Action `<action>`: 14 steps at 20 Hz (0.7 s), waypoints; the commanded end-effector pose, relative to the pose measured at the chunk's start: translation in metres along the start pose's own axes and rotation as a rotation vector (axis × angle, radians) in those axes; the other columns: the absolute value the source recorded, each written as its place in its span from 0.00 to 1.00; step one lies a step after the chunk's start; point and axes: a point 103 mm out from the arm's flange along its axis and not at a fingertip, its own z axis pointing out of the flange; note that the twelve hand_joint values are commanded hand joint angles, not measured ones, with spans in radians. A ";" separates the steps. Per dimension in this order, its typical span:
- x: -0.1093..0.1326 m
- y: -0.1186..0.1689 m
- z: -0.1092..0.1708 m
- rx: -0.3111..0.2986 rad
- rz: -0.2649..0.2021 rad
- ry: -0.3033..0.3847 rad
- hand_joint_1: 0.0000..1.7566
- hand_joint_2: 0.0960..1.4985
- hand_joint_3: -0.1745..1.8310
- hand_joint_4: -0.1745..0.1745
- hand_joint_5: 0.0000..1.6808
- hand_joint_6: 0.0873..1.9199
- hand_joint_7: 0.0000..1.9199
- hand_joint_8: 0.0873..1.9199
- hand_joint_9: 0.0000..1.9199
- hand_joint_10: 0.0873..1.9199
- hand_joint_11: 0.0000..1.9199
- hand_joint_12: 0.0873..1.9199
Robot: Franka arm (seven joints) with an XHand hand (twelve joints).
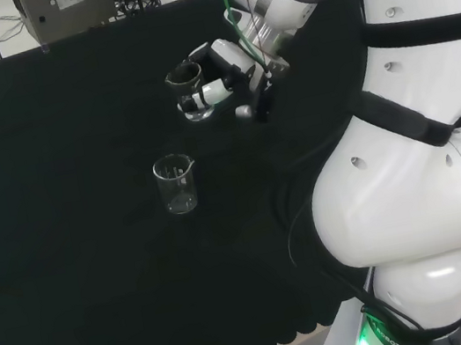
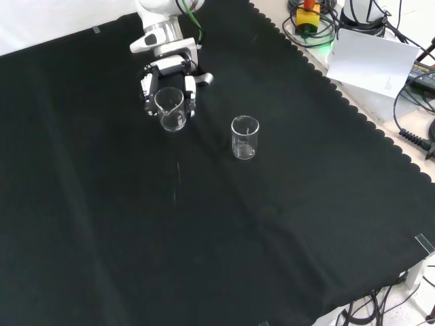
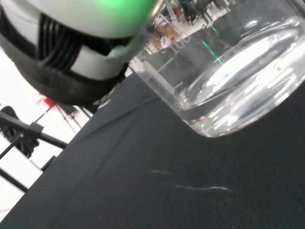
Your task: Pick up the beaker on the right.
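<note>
One clear glass beaker stands on the black cloth and another is held above it. The hand [image 1: 224, 62] has its fingers and thumb curled round one beaker [image 1: 191, 99], the one farther right in the head view. In the front view that beaker [image 2: 171, 112] sits just below the hand [image 2: 166, 68], with fingers on both sides of it. The wrist view shows its thick base [image 3: 238, 81] close up over the cloth, beside a blurred part of the hand [image 3: 81, 52]. The base is clear of the cloth. The other beaker [image 1: 176, 185] [image 2: 245, 138] stands upright and apart from the hand.
The arm's white links [image 1: 414, 149] take up the right of the head view. The cloth's scalloped edge [image 2: 353, 102] runs along the right of the front view, with a white sheet [image 2: 370, 61] and cables beyond it. A grey box [image 1: 63, 10] stands behind the bench.
</note>
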 end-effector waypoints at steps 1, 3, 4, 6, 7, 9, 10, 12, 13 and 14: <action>0.007 -0.025 -0.042 0.056 0.011 -0.018 0.75 0.39 0.37 0.00 0.87 0.09 0.82 0.00 0.94 0.00 0.77 0.26; 0.013 -0.034 -0.050 0.064 0.010 -0.036 0.75 0.36 0.41 0.00 0.85 0.13 0.80 0.06 0.95 0.00 0.78 0.24; 0.016 -0.039 -0.053 0.067 0.007 -0.047 0.75 0.36 0.42 0.00 0.84 0.16 0.78 0.11 0.95 0.00 0.78 0.24; 0.022 -0.047 -0.059 0.079 0.003 -0.075 0.75 0.35 0.44 0.00 0.83 0.19 0.77 0.15 0.95 0.00 0.78 0.24; 0.024 -0.052 -0.061 0.090 0.001 -0.078 0.75 0.35 0.44 0.00 0.83 0.19 0.76 0.16 0.95 0.00 0.79 0.24; 0.028 -0.059 -0.065 0.116 -0.004 -0.088 0.75 0.34 0.44 0.00 0.82 0.20 0.76 0.17 0.95 0.00 0.79 0.24; 0.031 -0.064 -0.067 0.132 -0.008 -0.092 0.75 0.34 0.44 0.00 0.82 0.20 0.76 0.17 0.95 0.00 0.79 0.24; 0.035 -0.070 -0.069 0.161 -0.012 -0.101 0.75 0.34 0.45 0.00 0.82 0.21 0.76 0.18 0.95 0.00 0.79 0.24; 0.037 -0.074 -0.071 0.174 -0.010 -0.102 0.75 0.33 0.46 0.00 0.82 0.21 0.75 0.19 0.95 0.00 0.79 0.24; 0.039 -0.076 -0.071 0.185 -0.010 -0.108 0.75 0.33 0.46 0.00 0.82 0.22 0.75 0.19 0.95 0.00 0.79 0.24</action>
